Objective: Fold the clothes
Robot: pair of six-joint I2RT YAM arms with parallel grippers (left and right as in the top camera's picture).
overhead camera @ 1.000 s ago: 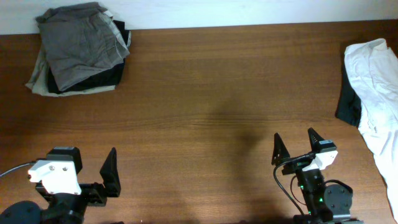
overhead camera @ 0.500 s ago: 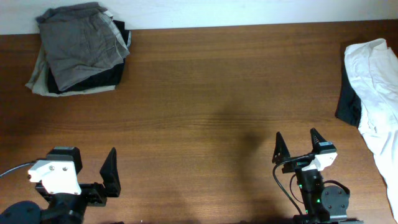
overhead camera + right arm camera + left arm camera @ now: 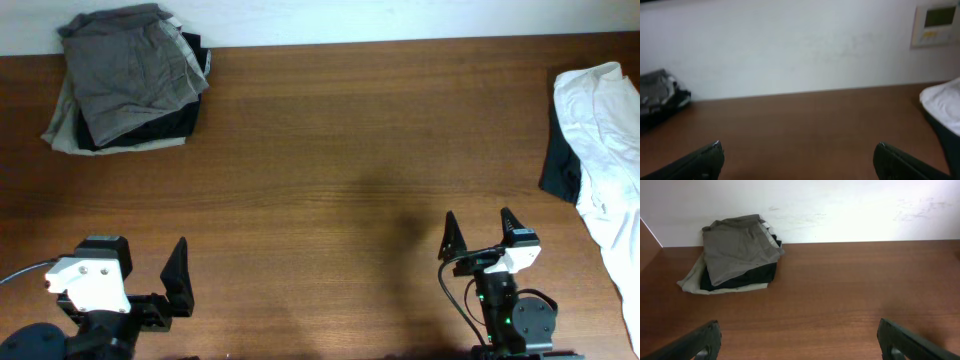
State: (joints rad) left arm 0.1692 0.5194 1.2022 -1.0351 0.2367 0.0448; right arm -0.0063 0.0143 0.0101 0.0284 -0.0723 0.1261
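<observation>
At the near edge, on the left: left claw [image 3: 797, 325] spread to full width, gripping nothing, parked high over bare tabletop [image 3: 330, 150]. At the near edge, on the right: right claw [image 3: 476, 225] likewise gaping wide and empty, pointing toward the far side, well apart from any fabric. Between both claws and the clothes: only open wood grain.

Further out, at the right edge: a white garment [image 3: 600, 140] lying loose and rumpled, spilling toward the near side, with a dark piece [image 3: 560, 168] poking out from under its left flank. Looks unfolded; reads as the work left to do. Lies nearer the right claw than the left, yet within touch of neither.

Farthest, in the far-left corner against the wall [image 3: 840, 210]: a neat stack of clothes [image 3: 130, 85], grey-olive shorts [image 3: 125, 65] on top, a black piece [image 3: 180, 120] beneath, a beige one [image 3: 58, 132] at the bottom showing along the left side. Looks folded and set aside; counts as the finished share.

Judging by that: past the middle, with several pieces done and at least two pending on the right. Calls next, probably, for drawing the white garment toward the centre and flattening it before any fold. Cannot tell whether more hangs beyond the tabletop's edge.
</observation>
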